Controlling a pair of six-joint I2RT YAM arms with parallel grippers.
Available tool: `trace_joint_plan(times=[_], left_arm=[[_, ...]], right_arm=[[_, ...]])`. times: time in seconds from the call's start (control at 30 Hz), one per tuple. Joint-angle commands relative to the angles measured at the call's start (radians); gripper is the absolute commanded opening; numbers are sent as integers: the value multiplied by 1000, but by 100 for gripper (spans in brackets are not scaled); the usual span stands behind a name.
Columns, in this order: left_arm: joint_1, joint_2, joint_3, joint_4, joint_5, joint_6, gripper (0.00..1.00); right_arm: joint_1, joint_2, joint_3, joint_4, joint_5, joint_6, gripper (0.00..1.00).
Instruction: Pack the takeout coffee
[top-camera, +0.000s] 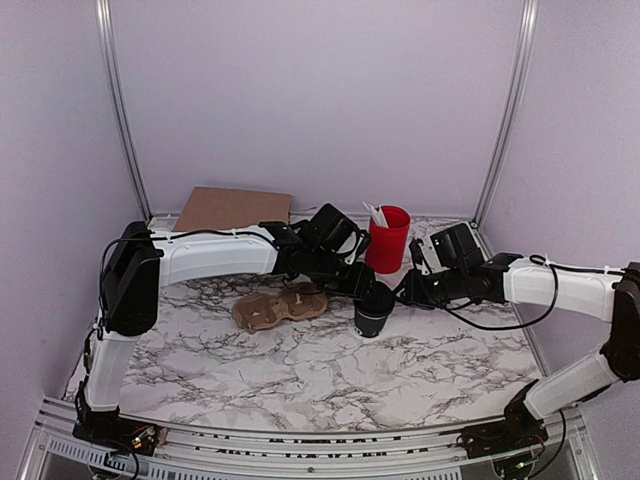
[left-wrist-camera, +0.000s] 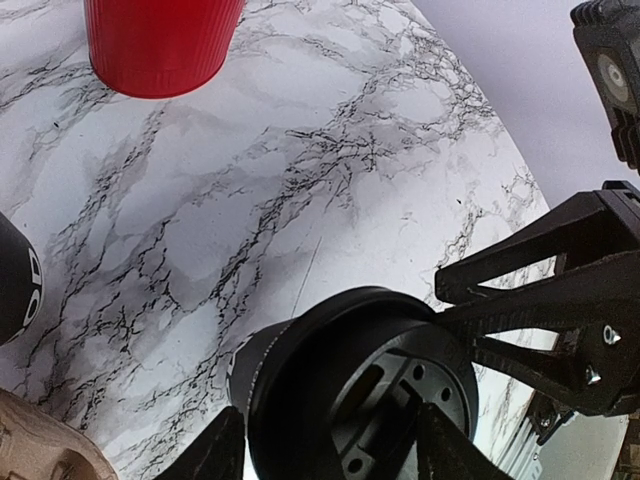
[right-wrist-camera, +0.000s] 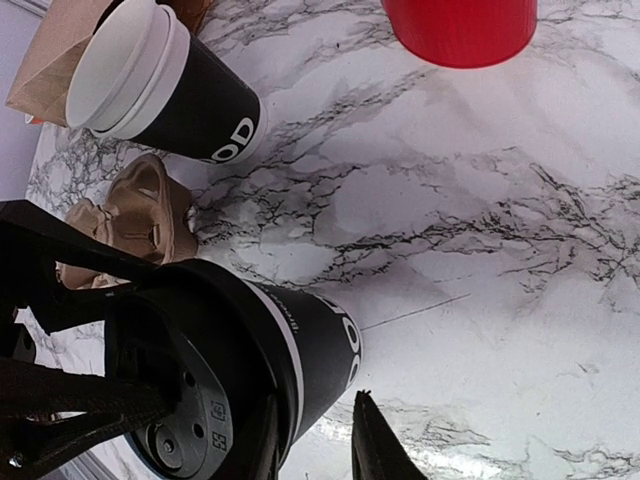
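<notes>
The takeout coffee (top-camera: 373, 315), a black paper cup with white lettering and a black lid, stands on the marble table right of centre. My left gripper (top-camera: 362, 285) reaches over it from the left. In the left wrist view the gripper (left-wrist-camera: 332, 432) is part open, with the lidded cup (left-wrist-camera: 330, 380) showing between its fingers. My right gripper (top-camera: 402, 292) comes in from the right at lid height. In the right wrist view the gripper (right-wrist-camera: 315, 402) has a narrow gap between its fingers, with one finger against the rim of the cup's (right-wrist-camera: 310, 340) lid and the other free over the table.
A red cup (top-camera: 388, 240) of utensils stands just behind the coffee. A brown moulded carrier (top-camera: 278, 308) lies to its left. A stack of lidless black cups (right-wrist-camera: 170, 90) sits beyond the carrier, beside a brown paper bag (top-camera: 235, 210) at the back.
</notes>
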Motion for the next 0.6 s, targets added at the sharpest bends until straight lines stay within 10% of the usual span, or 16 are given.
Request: trace_joint_plan(times=[0.0,0.57], left_arm=[[-1,46,-6,-64,-24,32,59],[21,31,29,-67,-31,49,59]], right_arm=[[33,11,-16,-197,60,24,25],[70,-33,41,-209,37,33,25]])
